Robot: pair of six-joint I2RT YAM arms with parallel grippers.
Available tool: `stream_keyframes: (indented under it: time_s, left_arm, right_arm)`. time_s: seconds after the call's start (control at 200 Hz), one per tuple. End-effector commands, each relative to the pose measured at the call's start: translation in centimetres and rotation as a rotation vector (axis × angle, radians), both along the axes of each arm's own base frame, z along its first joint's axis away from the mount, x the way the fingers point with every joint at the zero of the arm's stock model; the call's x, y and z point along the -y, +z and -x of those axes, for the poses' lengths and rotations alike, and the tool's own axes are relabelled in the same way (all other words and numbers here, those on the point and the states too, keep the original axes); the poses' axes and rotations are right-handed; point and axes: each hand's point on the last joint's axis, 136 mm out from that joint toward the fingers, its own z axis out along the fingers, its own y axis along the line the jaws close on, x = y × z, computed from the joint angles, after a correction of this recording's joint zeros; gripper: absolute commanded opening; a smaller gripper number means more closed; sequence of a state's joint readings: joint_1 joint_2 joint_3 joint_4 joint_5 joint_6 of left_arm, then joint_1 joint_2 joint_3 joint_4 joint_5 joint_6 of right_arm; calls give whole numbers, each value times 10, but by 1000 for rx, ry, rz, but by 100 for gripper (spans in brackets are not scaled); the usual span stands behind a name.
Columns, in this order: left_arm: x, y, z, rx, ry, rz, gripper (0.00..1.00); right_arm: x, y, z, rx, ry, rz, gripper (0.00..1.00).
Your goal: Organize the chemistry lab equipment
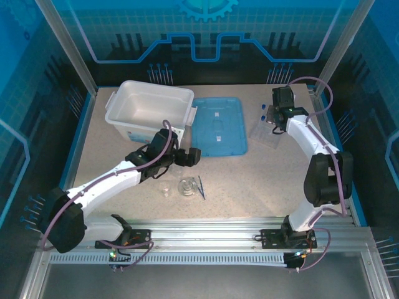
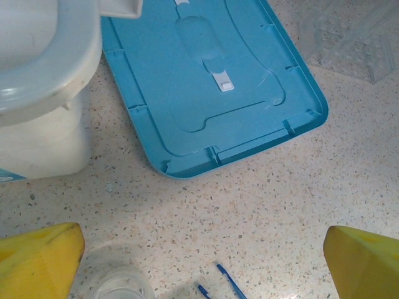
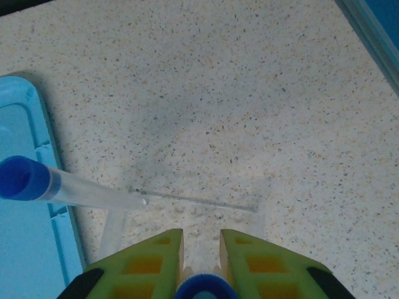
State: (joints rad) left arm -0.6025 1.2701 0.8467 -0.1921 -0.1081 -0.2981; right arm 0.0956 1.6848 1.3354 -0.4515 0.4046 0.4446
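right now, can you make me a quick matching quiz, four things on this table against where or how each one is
Things:
1. white bin
2. light-blue lid
3. tweezers
4. right fingers

Place or state:
a. lying flat just right of the bin
b. closed around a blue-capped tube
c. far left, open top up
d. just right of the flask

Pairs: 1-c, 2-a, 3-d, 4-b
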Motion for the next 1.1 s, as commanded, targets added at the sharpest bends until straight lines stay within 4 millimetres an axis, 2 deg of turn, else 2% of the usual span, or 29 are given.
stream_keyframes:
  time_s: [0.0, 0.505, 0.756, 1.096]
  left_arm:
    - [-6, -1, 6, -17, 11, 16, 99]
    - [-10, -4, 6, -21, 21, 10, 99]
    - [-11, -8, 5, -33, 26, 0, 99]
    - [-14, -12, 6, -38, 34, -8, 99]
  right_arm:
    - [4, 12, -14, 52, -21, -21, 19]
    - [5, -3, -15, 11, -10, -9, 21]
    - [-5, -14, -18, -21, 22, -11, 22]
    - [-8, -12, -17, -20, 35, -7, 32]
